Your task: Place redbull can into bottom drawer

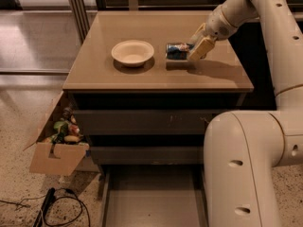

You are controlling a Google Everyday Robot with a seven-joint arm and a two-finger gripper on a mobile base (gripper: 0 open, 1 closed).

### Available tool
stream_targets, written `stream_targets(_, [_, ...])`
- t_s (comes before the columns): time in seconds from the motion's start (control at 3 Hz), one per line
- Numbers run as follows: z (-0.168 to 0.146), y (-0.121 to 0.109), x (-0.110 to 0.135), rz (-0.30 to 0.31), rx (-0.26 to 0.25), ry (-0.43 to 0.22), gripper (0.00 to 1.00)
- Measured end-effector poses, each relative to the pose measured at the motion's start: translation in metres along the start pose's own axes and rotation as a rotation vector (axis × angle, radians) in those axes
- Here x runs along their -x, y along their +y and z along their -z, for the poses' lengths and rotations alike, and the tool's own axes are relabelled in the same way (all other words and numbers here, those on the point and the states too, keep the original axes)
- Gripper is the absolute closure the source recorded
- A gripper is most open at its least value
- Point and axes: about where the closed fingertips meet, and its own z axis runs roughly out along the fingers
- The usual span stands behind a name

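Note:
The redbull can (175,51), blue and silver, lies on its side just above the cabinet top (142,77), right of centre, with its shadow under it. My gripper (195,48) comes in from the right and is shut on the can's right end, with one cream finger (200,49) in front of it. The bottom drawer (154,197) is pulled open at floor level. Its grey-brown floor shows nothing on it. The two dark-fronted drawers above it are shut.
A cream round bowl (132,52) sits left of the can. My white arm link (241,169) stands close to the drawer's right side. An open cardboard box of items (57,145) leans at the cabinet's left, with black cables (61,207) on the floor.

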Motion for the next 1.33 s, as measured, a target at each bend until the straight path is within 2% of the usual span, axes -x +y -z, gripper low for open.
stream_targets(0.33, [0.032, 0.004, 0.016, 0.017, -0.024, 0.011, 1.00])
stream_targets(0.67, [0.077, 0.016, 0.021, 0.017, -0.052, 0.021, 1.00])
stream_targets(1.0, [0.121, 0.037, 0.020, 0.027, -0.066, 0.024, 1.00])
stream_targets(1.33, [0.184, 0.080, 0.037, 0.071, -0.132, 0.013, 1.00])
